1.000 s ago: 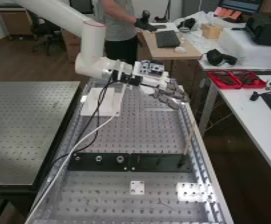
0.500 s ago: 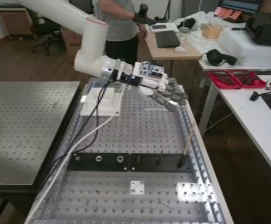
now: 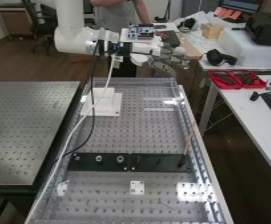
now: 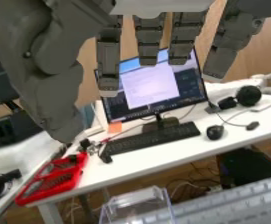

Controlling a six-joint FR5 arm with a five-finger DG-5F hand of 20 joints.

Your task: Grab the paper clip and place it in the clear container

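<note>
Hand (image 3: 163, 64) raised by worktop's (image 3: 119, 134) far end; fingers (image 4: 147, 39) straight, spread, no pinch visible. Clear container (image 4: 138, 204) beside worktop's perforated long edge, lower than fingers. Judgement: next move turns on that drop

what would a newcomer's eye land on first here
Probably the white arm, coming in from the high view's upper left, its dark grey fingers near the far end of the perforated bench. Next, perhaps, the bright red trays on the white table, then the lit monitor standing there too.
</note>
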